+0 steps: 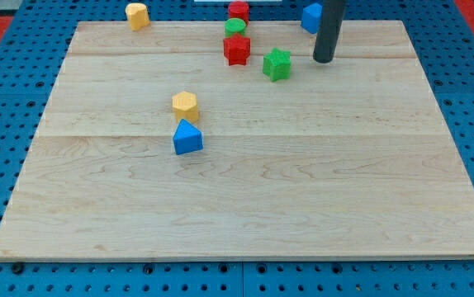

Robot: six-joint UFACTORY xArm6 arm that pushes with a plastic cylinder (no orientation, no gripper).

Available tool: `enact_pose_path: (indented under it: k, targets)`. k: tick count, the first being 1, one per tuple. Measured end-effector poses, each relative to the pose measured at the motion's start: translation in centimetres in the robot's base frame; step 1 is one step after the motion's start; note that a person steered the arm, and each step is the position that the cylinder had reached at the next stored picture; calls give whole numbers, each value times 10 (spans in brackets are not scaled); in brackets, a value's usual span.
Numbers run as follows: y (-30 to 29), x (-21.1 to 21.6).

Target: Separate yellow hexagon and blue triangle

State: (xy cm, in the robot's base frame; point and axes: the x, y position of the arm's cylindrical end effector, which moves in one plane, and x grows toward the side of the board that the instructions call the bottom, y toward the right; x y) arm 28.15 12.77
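Observation:
The yellow hexagon [185, 106] sits on the wooden board [303, 190], left of centre. The blue triangle [187, 138] lies just below it, nearly touching. My tip [324, 60] is far off at the view's upper right, well apart from both blocks, with the dark rod rising out of the top of the view.
A green star [277, 63] lies left of my tip. A red star [236, 49], a green round block [235, 27] and a red block [238, 10] line up at the top centre. A blue block [310, 16] sits behind the rod. A yellow block [137, 15] is at the top left.

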Motion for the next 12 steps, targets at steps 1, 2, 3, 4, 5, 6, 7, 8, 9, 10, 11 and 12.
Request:
enact_pose_path:
  k: [1, 2, 3, 4, 5, 6, 7, 8, 9, 10, 11, 12]
  targets:
    - [-48, 19]
    - [-84, 21]
    - [-106, 32]
    - [-76, 54]
    - [-40, 134]
    - [-73, 236]
    - [-185, 289]
    - [-285, 259]
    - [-308, 217]
    - [-284, 171]
    - [-240, 153]
    - [-215, 145]
